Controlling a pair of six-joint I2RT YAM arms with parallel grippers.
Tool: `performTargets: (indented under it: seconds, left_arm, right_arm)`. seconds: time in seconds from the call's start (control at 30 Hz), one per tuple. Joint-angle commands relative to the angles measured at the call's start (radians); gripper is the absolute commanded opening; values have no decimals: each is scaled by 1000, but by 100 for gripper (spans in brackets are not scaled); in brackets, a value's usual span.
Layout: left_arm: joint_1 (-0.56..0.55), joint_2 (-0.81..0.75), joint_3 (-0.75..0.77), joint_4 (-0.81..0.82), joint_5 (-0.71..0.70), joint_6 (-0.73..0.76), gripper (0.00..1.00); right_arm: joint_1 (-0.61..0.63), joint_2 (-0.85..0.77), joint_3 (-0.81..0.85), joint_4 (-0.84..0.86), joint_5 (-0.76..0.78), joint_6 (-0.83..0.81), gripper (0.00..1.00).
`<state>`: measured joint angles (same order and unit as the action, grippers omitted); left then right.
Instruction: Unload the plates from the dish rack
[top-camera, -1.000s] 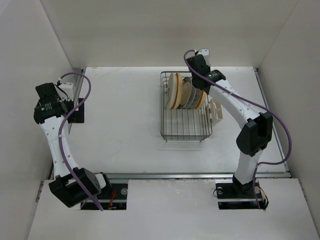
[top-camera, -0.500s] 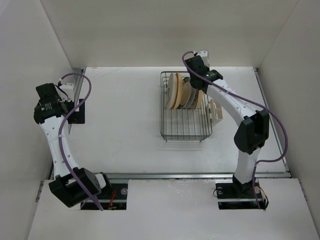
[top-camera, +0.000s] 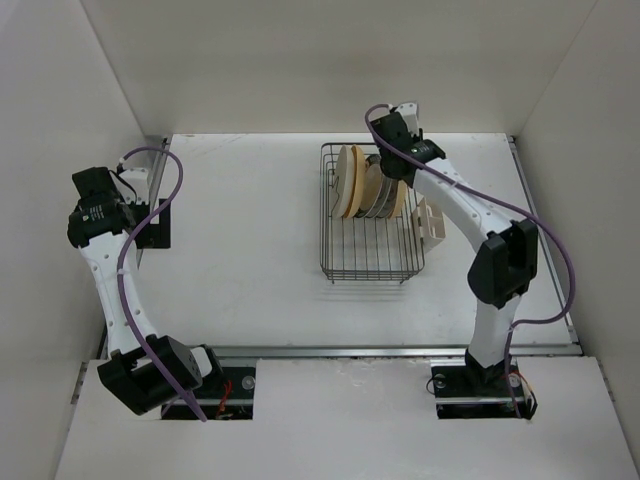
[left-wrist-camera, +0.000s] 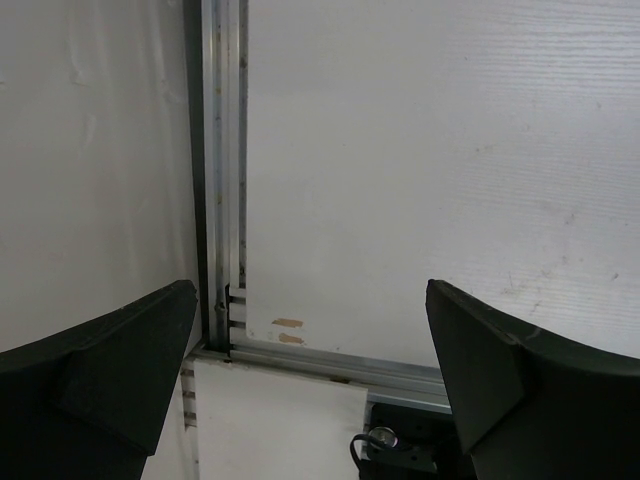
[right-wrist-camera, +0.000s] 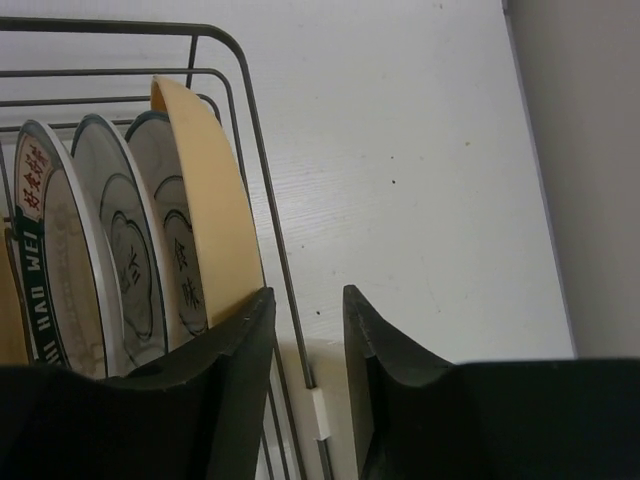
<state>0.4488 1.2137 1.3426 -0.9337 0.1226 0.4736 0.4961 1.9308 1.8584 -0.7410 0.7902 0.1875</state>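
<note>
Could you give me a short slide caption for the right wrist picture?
Right gripper, jaws slightly apart, near the yellow-orange end plate in the dish rack.

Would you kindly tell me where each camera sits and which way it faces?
Top external: fixed above, behind the bases, looking down on table, dish rack, plates, both arms.
Left wrist: on the left arm, facing a metal rail at the table edge; left hand wide open.
Right wrist: on the right arm, facing the plates; right hand narrowly open.
Shared: top external and right wrist both show the plates and dish rack.
</note>
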Motion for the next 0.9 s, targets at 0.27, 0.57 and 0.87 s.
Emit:
performTargets:
  seconds: [0.27,0.57,0.87]
  left_arm:
    - [-1,-23,3,-13,18,-9,99]
    - [-1,-23,-7,-13,18,-9,99]
    - [-1,-23,-7,-22,18,-9,99]
  right_arm:
    - [25,-101,64,34,-117,-5,55]
    - [25,-26,73,34,-92,-5,43]
    - [6,23,73,12,-40,4,37]
